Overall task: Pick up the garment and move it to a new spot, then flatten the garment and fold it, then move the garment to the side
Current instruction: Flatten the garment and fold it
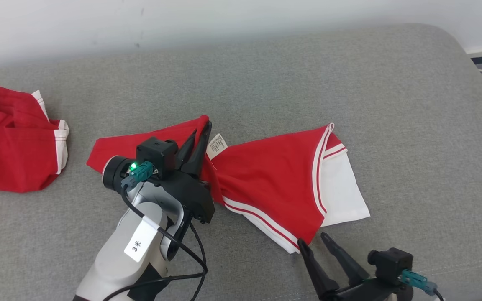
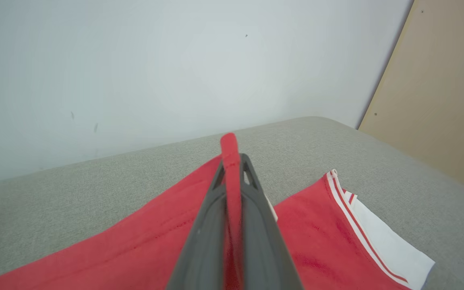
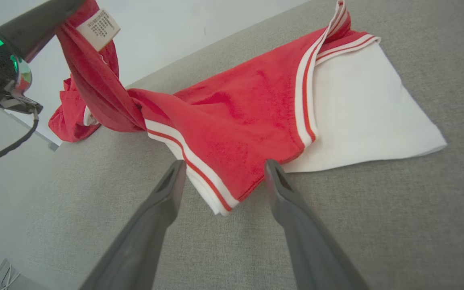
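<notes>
Head view: garment (image 1: 274,175) on grey cushion (image 1: 349,83); long axis left-right across the view; left end bunched and lifted, right end flat with white panel (image 1: 343,188) showing
left gripper (image 1: 201,127): clamped on a red fold of the garment beside the care label (image 1: 216,146); in left wrist view, fold pinched between the 2 fingers and sticking out past the tips
right gripper (image 1: 312,239): fingers spread, holding nothing; tips just short of the striped corner (image 3: 220,201) at the near edge
key relation: striped corner straight ahead of right gripper, in line with the gap between its 2 fingers; right arm nearer that end, left arm occupied at the other
next move (judgement): short advance, close on corner, then draw the 2 ends apart along the long axis
risk (judgement): cloth twisted tight just right of the left clamp; probably needs unwinding before lying flat
hidden: layer count inside left clamp, cannot tell; far-left end partly behind left wrist
other: second red garment (image 1: 11,142) crumpled at far left, well apart, cut off by view edge
</notes>
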Motion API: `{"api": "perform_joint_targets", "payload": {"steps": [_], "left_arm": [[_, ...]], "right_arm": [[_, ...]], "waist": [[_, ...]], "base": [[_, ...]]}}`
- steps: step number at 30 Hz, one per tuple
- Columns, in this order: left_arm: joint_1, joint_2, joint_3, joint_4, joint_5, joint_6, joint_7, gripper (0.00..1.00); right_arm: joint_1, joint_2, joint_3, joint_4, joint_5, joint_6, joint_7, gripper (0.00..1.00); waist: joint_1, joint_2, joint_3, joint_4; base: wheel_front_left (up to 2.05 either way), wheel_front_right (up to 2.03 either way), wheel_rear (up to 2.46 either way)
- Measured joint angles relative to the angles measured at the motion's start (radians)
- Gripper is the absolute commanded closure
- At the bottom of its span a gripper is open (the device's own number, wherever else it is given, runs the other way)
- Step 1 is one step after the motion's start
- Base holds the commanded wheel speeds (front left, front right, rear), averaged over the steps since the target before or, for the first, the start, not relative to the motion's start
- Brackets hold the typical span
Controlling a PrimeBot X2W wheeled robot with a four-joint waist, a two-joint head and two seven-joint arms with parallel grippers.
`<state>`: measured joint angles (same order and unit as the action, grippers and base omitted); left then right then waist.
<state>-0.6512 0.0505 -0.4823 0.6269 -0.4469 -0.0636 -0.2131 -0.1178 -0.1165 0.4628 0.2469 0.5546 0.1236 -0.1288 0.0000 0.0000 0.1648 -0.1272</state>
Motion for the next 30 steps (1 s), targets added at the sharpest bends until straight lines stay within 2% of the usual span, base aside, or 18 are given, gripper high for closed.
{"api": "perform_joint_targets", "payload": {"steps": [6, 17, 26, 27, 28, 29, 30], "left_arm": [[0.008, -0.003, -0.005, -0.015, -0.001, -0.007, -0.009, 1.0], [0.014, -0.005, -0.014, -0.069, -0.002, -0.007, -0.019, 1.0], [0.028, -0.005, -0.023, -0.097, -0.002, -0.008, -0.027, 1.0], [0.028, -0.005, -0.024, -0.099, -0.002, -0.008, -0.028, 1.0], [0.029, -0.005, -0.024, -0.1, -0.002, -0.008, -0.028, 1.0], [0.029, -0.005, -0.025, -0.101, -0.002, -0.008, -0.028, 1.0], [0.03, -0.005, -0.025, -0.102, -0.002, -0.008, -0.028, 1.0]], "right_arm": [[-0.036, -0.001, 0.066, 0.051, 0.058, 0.0, 0.041, 0.0], [-0.039, -0.008, 0.095, 0.121, 0.143, 0.0, 0.057, 0.0], [-0.099, 0.002, 0.1, 0.17, 0.194, 0.0, 0.034, 0.0], [-0.099, 0.002, 0.101, 0.173, 0.198, 0.0, 0.031, 0.2], [-0.099, 0.002, 0.102, 0.177, 0.205, 0.0, 0.03, 0.33], [-0.099, 0.002, 0.104, 0.18, 0.209, 0.0, 0.028, 0.55], [-0.1, 0.002, 0.105, 0.183, 0.215, 0.0, 0.021, 0.63]], "waist": [[0.0, 0.0, -0.006, 0.014], [0.0, 0.0, -0.007, 0.03], [0.0, 0.0, 0.0, 0.037], [0.0, 0.0, 0.0, 0.038], [0.0, 0.0, 0.0, 0.039], [0.0, 0.0, 0.0, 0.04], [0.0, 0.0, -0.001, 0.041]], "base": [[0.0, 0.0, 0.0], [0.0, 0.0, 0.0], [0.0, 0.0, 0.0], [0.0, 0.0, 0.0], [0.0, 0.0, 0.0], [0.0, 0.0, 0.0], [0.0, 0.0, 0.0]]}}
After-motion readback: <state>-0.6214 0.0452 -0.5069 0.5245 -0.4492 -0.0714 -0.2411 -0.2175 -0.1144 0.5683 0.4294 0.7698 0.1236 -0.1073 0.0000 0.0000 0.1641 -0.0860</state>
